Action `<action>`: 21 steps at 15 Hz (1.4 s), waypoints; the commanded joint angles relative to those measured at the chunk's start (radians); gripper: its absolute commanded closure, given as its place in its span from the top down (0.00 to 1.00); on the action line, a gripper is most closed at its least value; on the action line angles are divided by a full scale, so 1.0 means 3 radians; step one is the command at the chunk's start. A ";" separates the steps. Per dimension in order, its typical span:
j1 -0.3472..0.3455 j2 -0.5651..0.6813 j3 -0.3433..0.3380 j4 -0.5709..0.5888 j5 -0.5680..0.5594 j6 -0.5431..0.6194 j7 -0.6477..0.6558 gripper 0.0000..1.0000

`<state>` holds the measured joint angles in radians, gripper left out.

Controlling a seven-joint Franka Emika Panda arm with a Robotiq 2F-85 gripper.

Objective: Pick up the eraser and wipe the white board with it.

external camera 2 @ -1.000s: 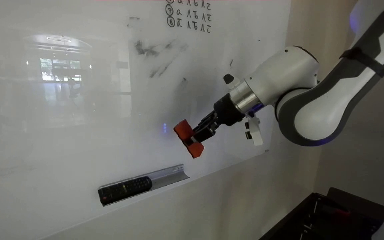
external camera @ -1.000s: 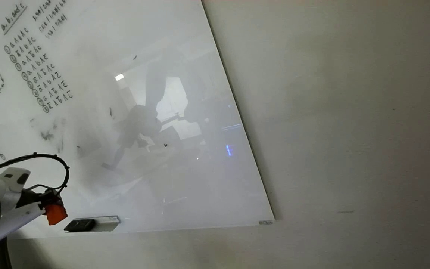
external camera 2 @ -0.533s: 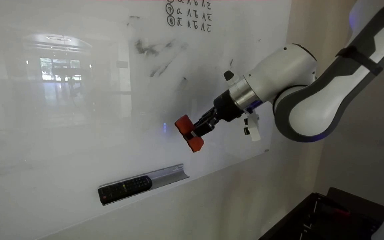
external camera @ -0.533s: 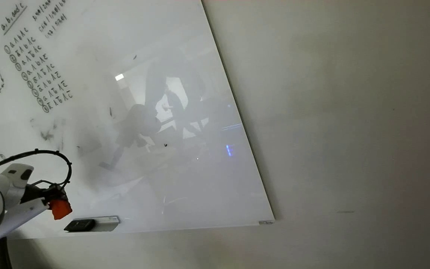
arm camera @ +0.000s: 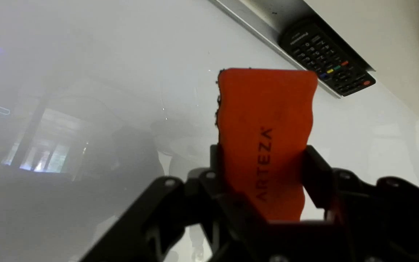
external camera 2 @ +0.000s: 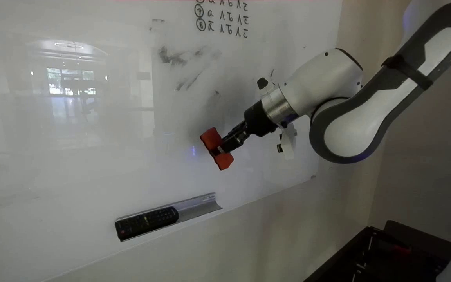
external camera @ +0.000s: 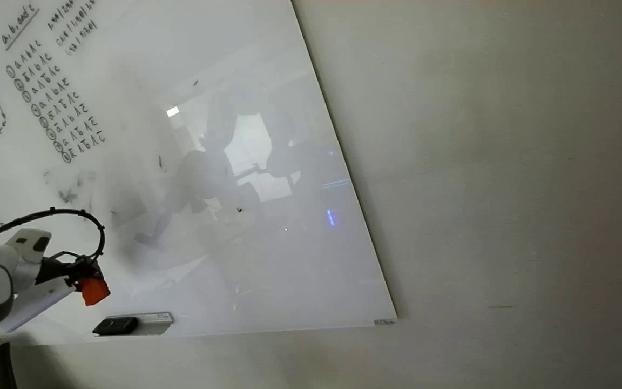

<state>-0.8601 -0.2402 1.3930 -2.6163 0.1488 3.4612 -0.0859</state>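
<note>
Eraser [arm camera: 264, 109] and gripper [arm camera: 264, 162] are firmly joined: the two black fingers [arm camera: 316, 178] are clamped on the eraser's long sides, and in the wrist view its upper end stands out past them. It is red-orange, with dark letters on its face reading ARTEZA and a dark, ragged rim along one long edge.

The eraser is in front of the white board [external camera: 289, 281], near the lower edge in both exterior views. I cannot tell whether it touches the surface. In an exterior view it is tilted, its upper end leaning left, and it is above the right part of a small metal tray [external camera 2: 198, 206], apart from it. A black remote control [external camera 2: 147, 223] lies in the left part of that tray, which sits at the bottom edge of the board.

Farther up, the board carries black handwriting [external camera: 54, 97], with an underlined heading and a list with circled numbers. Grey smudges [external camera 2: 172, 58] lie below the list.

In an exterior view the white and grey arm [external camera 2: 323, 84] reaches in from the right. A black cable [external camera: 53, 210] loops above the gripper in an exterior view. Plain off-white wall [external camera: 478, 189] shows beside and below the board.
</note>
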 commanded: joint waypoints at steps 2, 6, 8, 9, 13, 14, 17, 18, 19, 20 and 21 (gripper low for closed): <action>-0.0499 -0.0259 0.0594 0.0116 0.0065 0.0000 0.0253 0.29; -0.0956 -0.0418 0.1156 0.0171 0.0025 0.0000 0.0522 0.29; -0.1152 -0.0514 0.1371 0.0234 0.0014 0.0000 0.0645 0.29; -0.1230 -0.0567 0.1447 0.0268 0.0017 0.0000 0.0704 0.29; -0.1521 -0.0735 0.1682 0.0387 -0.0003 0.0000 0.0902 0.29; -0.1599 -0.0778 0.1741 0.0411 -0.0017 0.0000 0.0942 0.29; -0.1834 -0.0876 0.1919 0.0484 -0.0058 0.0000 0.1000 0.29; -0.1921 -0.0892 0.1986 0.0509 -0.0075 0.0000 0.1021 0.29; -0.2010 -0.0897 0.2058 0.0536 -0.0111 0.0000 0.1026 0.29; -0.1779 -0.0837 0.1867 0.0417 -0.0120 -0.0011 0.1005 0.54; -0.1850 -0.0858 0.1926 0.0441 -0.0127 -0.0011 0.1007 0.54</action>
<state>-1.4281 -0.4925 1.9891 -2.4819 0.1391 3.4612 0.1872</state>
